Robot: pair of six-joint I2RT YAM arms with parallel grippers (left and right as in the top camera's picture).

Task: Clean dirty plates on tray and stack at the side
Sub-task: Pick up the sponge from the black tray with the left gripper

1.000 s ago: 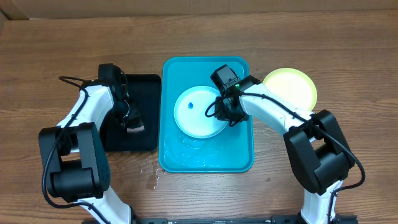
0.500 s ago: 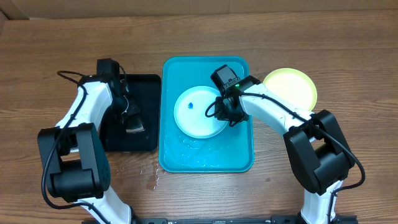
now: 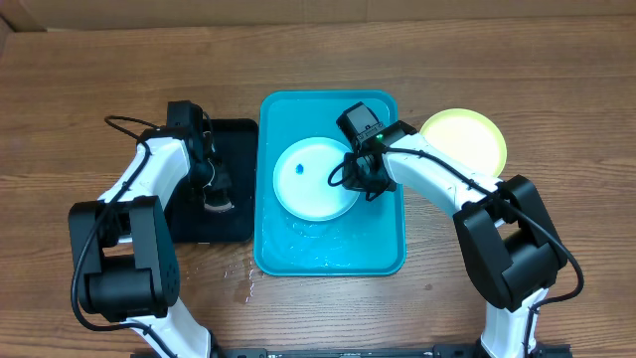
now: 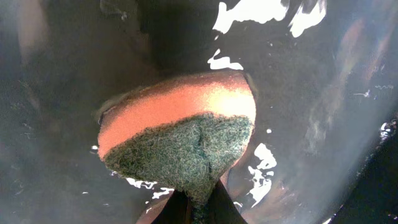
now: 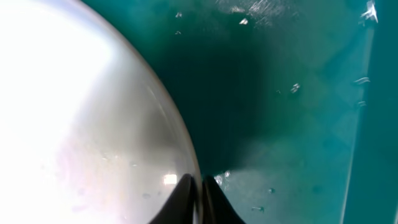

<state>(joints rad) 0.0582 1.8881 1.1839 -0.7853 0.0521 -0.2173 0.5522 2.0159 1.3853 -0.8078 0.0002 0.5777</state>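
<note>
**A:** From overhead, how many plates do you count?

**B:** Two. A pale plate [image 3: 310,184] with a blue speck lies in the turquoise tray [image 3: 328,254], near its middle. A yellow-green plate [image 3: 467,139] sits on the table just off the tray's far right corner, which is likely the stacking spot. Whether another plate lies under it, I cannot tell.

**A:** And the arms?

**B:** The right gripper [image 3: 363,186] is at the pale plate's right rim. The left gripper [image 3: 215,201] is over the black tray [image 3: 234,149], which lies along the turquoise tray's left edge.

**A:** What does the left wrist show?

**B:** One sponge [image 4: 180,127], orange with a green scrub face, pinched at its near end by closed jaws. I judge it was picked up for scrubbing.

**A:** And the right wrist?

**B:** The jaws are clamped narrow on the plate's rim above the wet tray floor, probably steadying it for the wipe.
</note>
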